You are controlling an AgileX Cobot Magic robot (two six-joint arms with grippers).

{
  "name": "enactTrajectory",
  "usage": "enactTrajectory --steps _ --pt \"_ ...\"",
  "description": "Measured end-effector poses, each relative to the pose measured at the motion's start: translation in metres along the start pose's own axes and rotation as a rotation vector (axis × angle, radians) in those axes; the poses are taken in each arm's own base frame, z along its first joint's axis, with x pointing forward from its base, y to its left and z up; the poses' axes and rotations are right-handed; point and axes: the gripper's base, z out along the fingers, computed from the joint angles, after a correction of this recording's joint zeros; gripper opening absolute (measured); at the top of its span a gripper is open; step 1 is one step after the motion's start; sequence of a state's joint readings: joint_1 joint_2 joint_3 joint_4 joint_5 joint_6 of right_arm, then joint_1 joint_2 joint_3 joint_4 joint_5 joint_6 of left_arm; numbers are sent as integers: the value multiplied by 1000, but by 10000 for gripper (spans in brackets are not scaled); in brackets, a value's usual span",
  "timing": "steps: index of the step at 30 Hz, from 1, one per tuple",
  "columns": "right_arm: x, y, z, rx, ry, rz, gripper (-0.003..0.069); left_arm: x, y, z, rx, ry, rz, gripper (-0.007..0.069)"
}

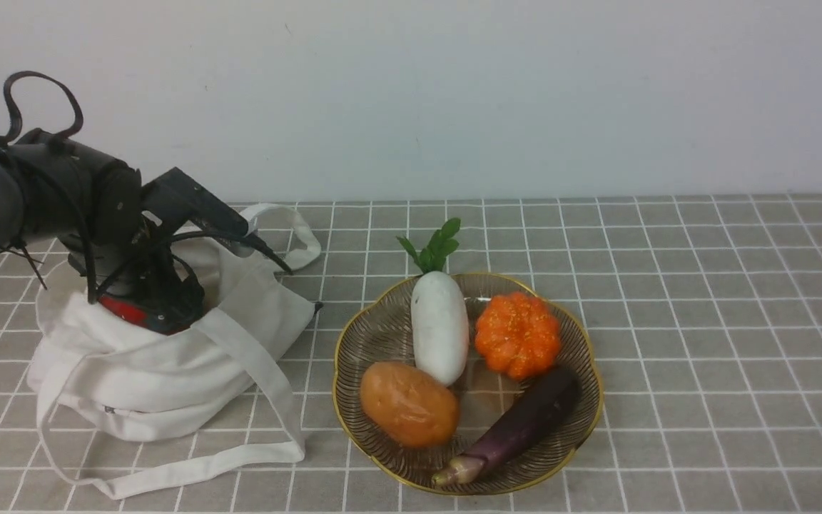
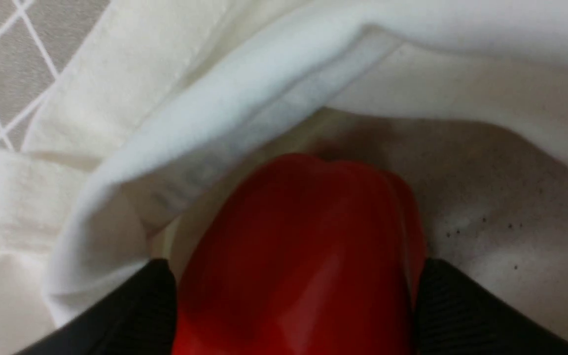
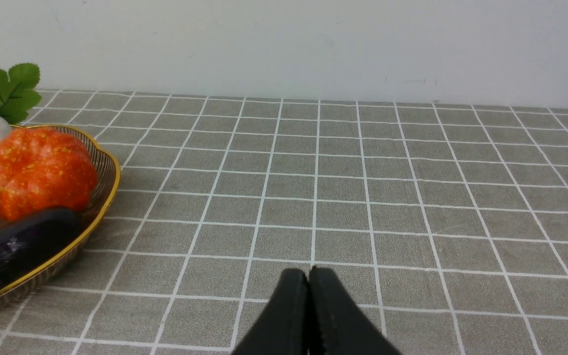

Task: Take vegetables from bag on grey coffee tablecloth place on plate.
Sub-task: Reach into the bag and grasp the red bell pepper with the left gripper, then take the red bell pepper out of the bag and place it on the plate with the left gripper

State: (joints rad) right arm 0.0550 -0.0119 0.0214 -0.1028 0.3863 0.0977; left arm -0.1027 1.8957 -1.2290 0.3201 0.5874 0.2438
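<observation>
Red pepper (image 2: 303, 246) sits inside the bag (image 1: 168, 371), at the left of the worktop. Left wrist view only: left claw (image 2: 294, 268) spread wide, one black finger (image 2: 136, 310) at each side of the pepper, right against it. Cannot tell whether they press it. No stem visible there, just glossy red skin and pale cloth lining with small dark specks.

Front view: only a sliver of red shows under the arm at the bag's mouth. Straps trail near and far on the checked tablecloth (image 1: 703, 321). Small dark mark low on the bag's near side, too small to read.

Plate (image 1: 354, 335) just right of the bag, holding a white radish (image 1: 439, 328), pumpkin (image 1: 518, 334), potato (image 1: 408, 403) and eggplant (image 1: 525, 421).

Right wrist view: right claw (image 3: 308, 276) closed, tips together, holding nothing, above bare cloth right of the plate.
</observation>
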Motion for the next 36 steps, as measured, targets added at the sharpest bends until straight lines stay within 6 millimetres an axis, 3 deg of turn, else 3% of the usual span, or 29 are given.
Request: enactTrajectory --steps 3,6,13,19,30,36 --pt "0 0 0 0 0 0 -19 -1 -1 3 -8 8 22 493" --pt "0 0 0 0 0 0 -19 -4 -5 2 -16 10 58 334" --pt "0 0 0 0 0 0 -19 -13 -33 -3 -45 78 219 343" --pt "0 0 0 0 0 0 -19 -17 -46 -12 -51 85 169 343" --pt "0 0 0 0 0 0 -19 -17 -24 -108 -107 -113 29 343" --pt "0 0 0 0 0 0 -19 -11 -24 -152 -36 -240 -96 343"
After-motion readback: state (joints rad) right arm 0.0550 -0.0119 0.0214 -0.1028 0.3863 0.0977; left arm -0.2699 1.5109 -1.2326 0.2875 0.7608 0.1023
